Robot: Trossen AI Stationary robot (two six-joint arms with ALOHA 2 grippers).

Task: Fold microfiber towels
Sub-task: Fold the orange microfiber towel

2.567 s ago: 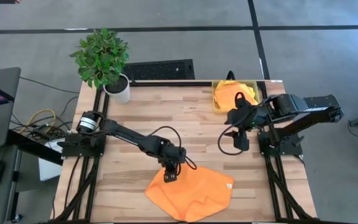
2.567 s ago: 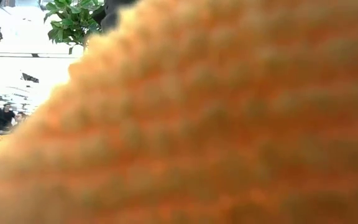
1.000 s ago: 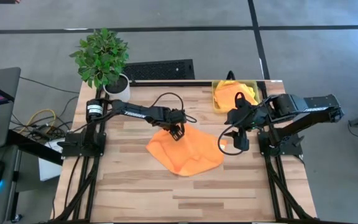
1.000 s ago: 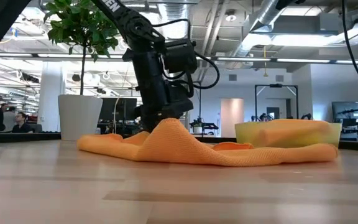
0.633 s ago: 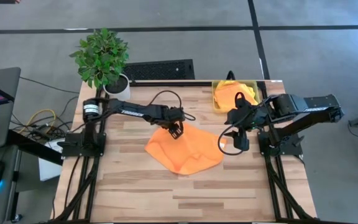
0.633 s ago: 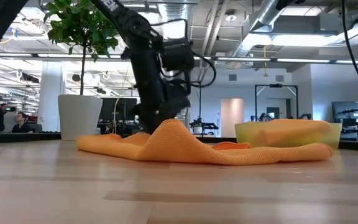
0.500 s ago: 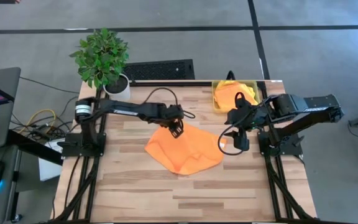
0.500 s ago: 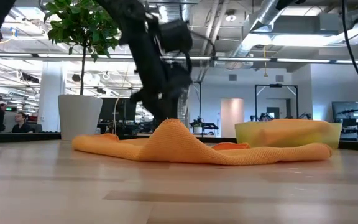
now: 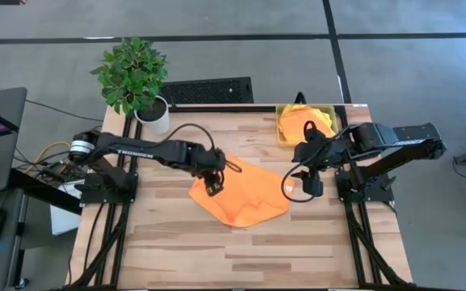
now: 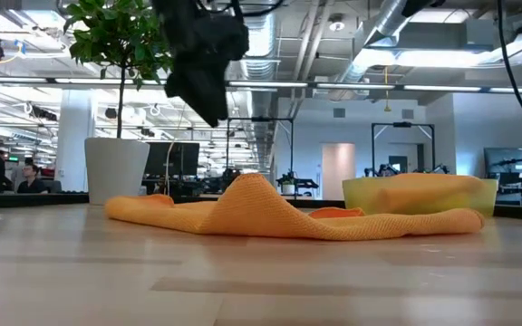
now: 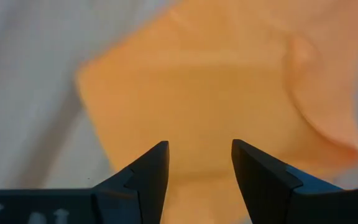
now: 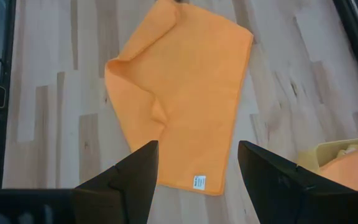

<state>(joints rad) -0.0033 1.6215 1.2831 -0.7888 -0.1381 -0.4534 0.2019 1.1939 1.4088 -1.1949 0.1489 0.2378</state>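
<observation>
My pale butcher-block wooden table [image 9: 176,250] is carrying three things rn. A crumpled orange microfiber towel [image 9: 241,196] is lying approx. mid-table, one fold humping up into a ridge in the low view, small white tag showing near one corner. A translucent yellow plastic bin [image 9: 284,129] is sitting at the far edge twd my right arm's side, w/ yellow & orange cloth heaped inside. A white plant pot w/ a leafy green plant [image 9: 154,115] is standing at the far left corner. Remaining planks are lying bare.

A towel [image 9: 245,196] lies mid-table – bin [image 9: 284,131] behind it at right, plant [image 9: 136,79] at left.
</observation>
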